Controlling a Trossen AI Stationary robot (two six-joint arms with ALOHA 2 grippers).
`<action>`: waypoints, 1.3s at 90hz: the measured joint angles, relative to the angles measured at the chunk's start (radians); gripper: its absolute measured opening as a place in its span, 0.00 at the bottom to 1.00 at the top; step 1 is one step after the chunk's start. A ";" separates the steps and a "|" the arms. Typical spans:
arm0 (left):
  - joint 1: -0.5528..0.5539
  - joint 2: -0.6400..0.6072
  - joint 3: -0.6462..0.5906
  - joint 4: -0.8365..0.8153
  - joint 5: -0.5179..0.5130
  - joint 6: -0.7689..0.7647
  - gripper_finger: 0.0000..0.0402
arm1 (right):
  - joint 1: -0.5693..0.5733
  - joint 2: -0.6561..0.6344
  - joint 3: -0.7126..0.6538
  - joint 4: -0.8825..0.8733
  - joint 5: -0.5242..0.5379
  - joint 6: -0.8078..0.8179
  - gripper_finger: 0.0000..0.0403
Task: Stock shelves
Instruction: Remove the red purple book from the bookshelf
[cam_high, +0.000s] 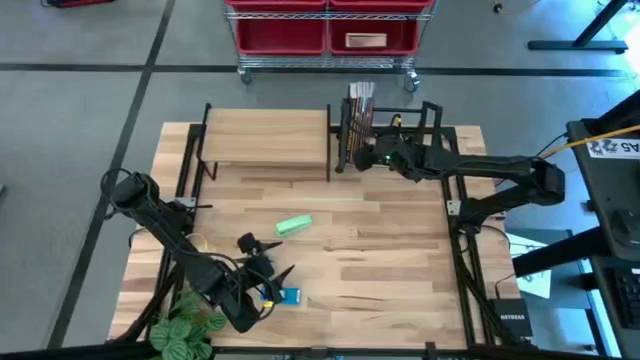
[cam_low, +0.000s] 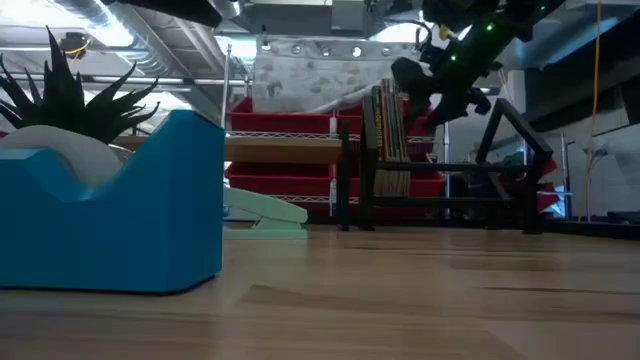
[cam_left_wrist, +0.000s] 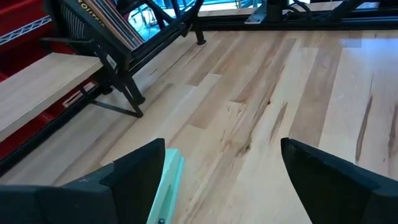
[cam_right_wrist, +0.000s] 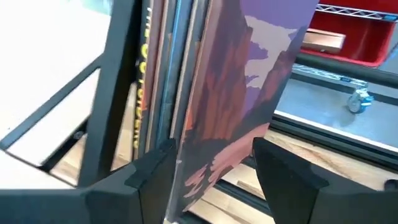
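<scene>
- You are looking at two shelf units: one wood-topped shelf (cam_high: 268, 140), and one black book rack (cam_high: 432, 118) standing just beside it.
- You are seeing one row of books (cam_high: 358, 125) standing in the rack at the end nearest the wood-topped shelf; the exact count cannot be told.
- You are working with two grippers: the right gripper (cam_high: 372, 158) at the books, and the left gripper (cam_high: 262, 262) well apart from the wood-topped shelf.
- One green stapler (cam_high: 294, 226) is lying between the wood-topped shelf and the left gripper.
- One blue tape dispenser (cam_high: 289, 296) is sitting farther from the wood-topped shelf than the stapler.
- One plant (cam_high: 185, 332) is sitting farther still.
- One wheeled cart (cam_high: 328, 68) is standing behind the wood-topped shelf, carrying at least two red bins (cam_high: 280, 35).
</scene>
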 joint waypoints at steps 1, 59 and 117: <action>0.000 0.000 0.000 0.000 0.000 0.000 0.77 | 0.000 -0.001 0.000 -0.001 -0.002 0.000 0.49; 0.000 0.000 0.000 0.000 0.000 0.000 0.77 | 0.000 0.039 0.000 0.001 0.026 0.007 0.49; 0.000 0.000 0.000 -0.002 0.000 0.000 0.77 | 0.000 0.011 0.000 -0.045 0.043 0.029 0.49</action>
